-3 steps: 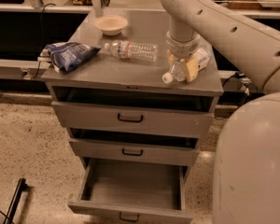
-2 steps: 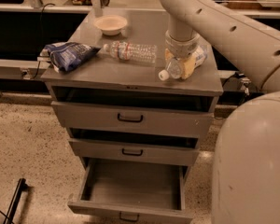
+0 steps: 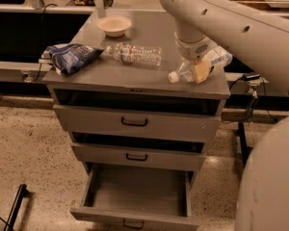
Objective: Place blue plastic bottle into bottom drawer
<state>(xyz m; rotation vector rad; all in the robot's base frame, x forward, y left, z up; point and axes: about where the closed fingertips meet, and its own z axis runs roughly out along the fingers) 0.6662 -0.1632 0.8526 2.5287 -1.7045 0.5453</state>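
Note:
The blue plastic bottle (image 3: 213,59) lies tilted at the right front of the grey cabinet top (image 3: 149,30), with its white cap (image 3: 173,77) pointing to the front left. My gripper (image 3: 198,67) comes down from above and is shut around the bottle's middle. One tan finger pad (image 3: 201,70) shows in front of the bottle. The bottom drawer (image 3: 137,191) is pulled open below, and its inside is bare.
A clear ribbed bottle with a red label (image 3: 135,54), a blue snack bag (image 3: 70,57) and a pale bowl (image 3: 114,25) lie on the cabinet top. The top drawer (image 3: 135,123) and middle drawer (image 3: 135,156) sit above the open one. My arm (image 3: 245,28) and body (image 3: 272,186) fill the right side.
The bottle and the gripper have shifted only slightly. The cap end has risen a little. Nothing else has moved.

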